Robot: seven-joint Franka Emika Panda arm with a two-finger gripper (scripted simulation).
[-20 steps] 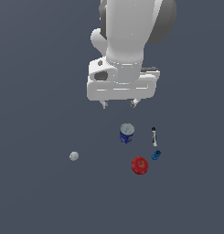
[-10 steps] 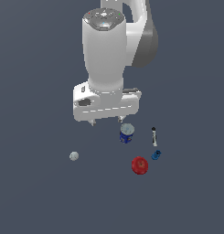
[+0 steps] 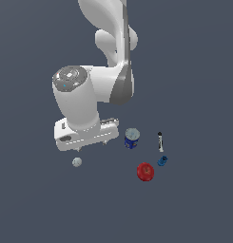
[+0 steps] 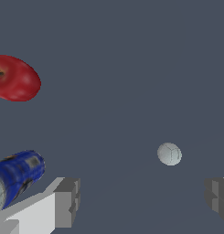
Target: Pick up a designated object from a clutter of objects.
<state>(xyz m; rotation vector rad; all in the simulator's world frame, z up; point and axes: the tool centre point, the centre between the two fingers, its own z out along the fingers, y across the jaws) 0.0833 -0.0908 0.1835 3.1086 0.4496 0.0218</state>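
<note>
The designated object, a small pale grey-white ball (image 3: 77, 162) (image 4: 169, 153), lies alone on the dark floor, to the exterior view's left of the other items. My gripper (image 3: 93, 145) (image 4: 143, 199) hangs low just above and slightly to the right of it, open, with nothing between its fingers (image 4: 67, 201). In the wrist view the ball lies a little ahead of the gap between the fingertips, nearer one finger. The rest of the clutter of objects is a blue can (image 3: 131, 138) (image 4: 15, 176), a red apple-like object (image 3: 145, 172) (image 4: 15, 78), a tiny blue piece (image 3: 162, 161) and a thin black-and-white stick (image 3: 160, 141).
The blue can stands close to the gripper's hand on the exterior view's right side. The stick, blue piece and red object lie farther right. The white arm (image 3: 108, 61) rises behind the hand.
The arm has swung to the exterior view's left and dropped lower, from above the blue can to just beside the pale ball. No object has moved.
</note>
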